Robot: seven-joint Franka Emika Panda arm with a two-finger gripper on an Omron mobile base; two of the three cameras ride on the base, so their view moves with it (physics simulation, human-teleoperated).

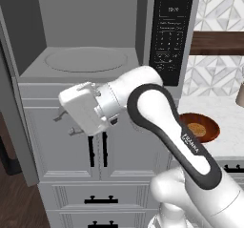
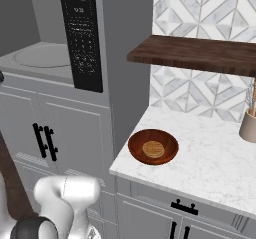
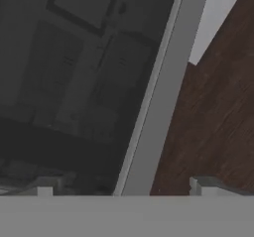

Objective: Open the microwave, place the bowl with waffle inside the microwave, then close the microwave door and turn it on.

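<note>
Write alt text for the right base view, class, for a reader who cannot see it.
A reddish-brown bowl holding a waffle sits on a white marble counter, right of an open microwave with an empty turntable. A dark wooden shelf hangs above.

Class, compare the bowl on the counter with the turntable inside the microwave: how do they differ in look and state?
The bowl is reddish-brown with a raised rim; the turntable is flat and pale grey. The bowl holds a waffle, while the turntable is bare. The bowl sits on the marble counter; the turntable lies in the open microwave. Both are round.
</note>
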